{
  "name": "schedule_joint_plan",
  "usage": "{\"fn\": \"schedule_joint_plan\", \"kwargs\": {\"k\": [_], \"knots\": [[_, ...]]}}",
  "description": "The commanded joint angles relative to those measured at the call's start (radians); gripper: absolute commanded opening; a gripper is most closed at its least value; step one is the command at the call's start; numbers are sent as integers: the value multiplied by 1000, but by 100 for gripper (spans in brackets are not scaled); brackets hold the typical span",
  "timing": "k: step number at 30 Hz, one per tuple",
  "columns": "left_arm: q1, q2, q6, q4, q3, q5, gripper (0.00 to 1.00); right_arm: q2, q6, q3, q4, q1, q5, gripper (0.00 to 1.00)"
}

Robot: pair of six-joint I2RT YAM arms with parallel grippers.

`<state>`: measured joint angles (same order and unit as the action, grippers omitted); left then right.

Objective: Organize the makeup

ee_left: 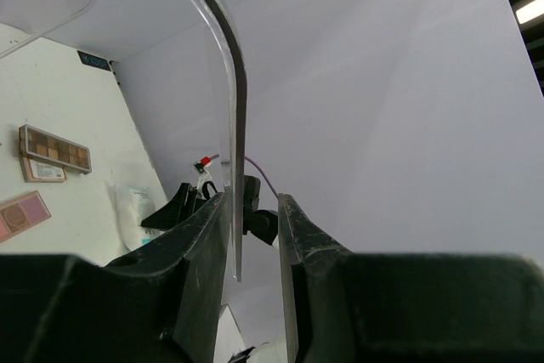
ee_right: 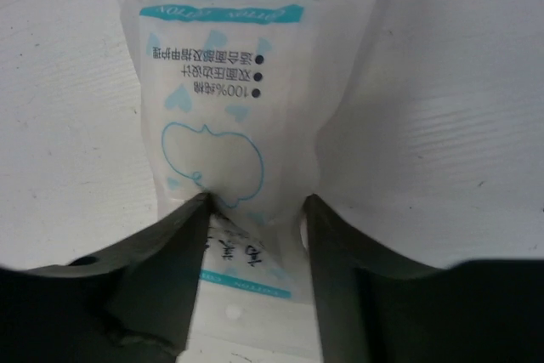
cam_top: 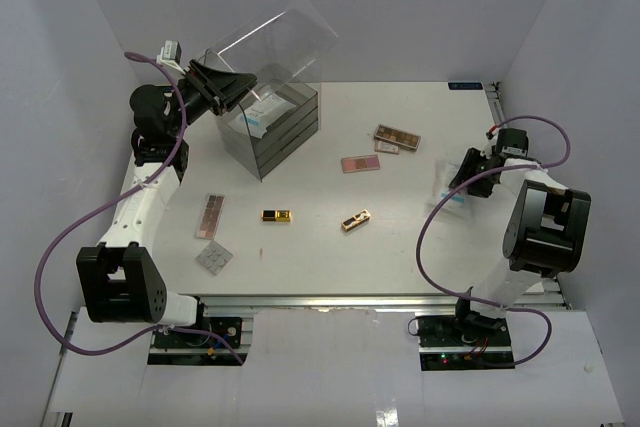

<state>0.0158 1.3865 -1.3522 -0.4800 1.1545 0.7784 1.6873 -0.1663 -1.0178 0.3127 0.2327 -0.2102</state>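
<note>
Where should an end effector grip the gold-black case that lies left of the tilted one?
Probably across its two long edges at mid-length, coming straight down. The gold-black case lies flat on the table, nothing touching it, and its narrow width suits a two-finger pinch.

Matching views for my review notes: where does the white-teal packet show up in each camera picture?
Top external: white-teal packet at the table's right side, at the right tool.
Left wrist: lower left, pale packet beside the dark right tool.
Right wrist: packet fills the centre, pinched in the tool.
Shared landmark: the right tool, at the packet in all three.
</note>
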Motion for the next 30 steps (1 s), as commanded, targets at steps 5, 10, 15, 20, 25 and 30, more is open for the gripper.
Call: {"fn": "schedule_joint_plan", "kwargs": {"k": [5, 10, 15, 20, 25, 30], "knots": [[3, -28, -16, -60, 14, 27, 39, -68, 81, 46, -146, 20, -194, 13], [3, -29, -26, -72, 11, 28, 39, -223, 253, 63, -195, -23, -357, 8], [3, -33, -38, -76, 14, 30, 39, -346, 618, 9, -169, -268, -359, 8], [3, -36, -39, -65, 20, 26, 39, -391, 1151, -41, -162, -648, -160, 8], [3, -44, -38, -63, 13, 20, 39, -315, 1583, -96, -284, -876, 82, 8], [3, -39, -43, -68, 9, 20, 39, -183, 1823, -91, -688, -995, 179, 8]]}}
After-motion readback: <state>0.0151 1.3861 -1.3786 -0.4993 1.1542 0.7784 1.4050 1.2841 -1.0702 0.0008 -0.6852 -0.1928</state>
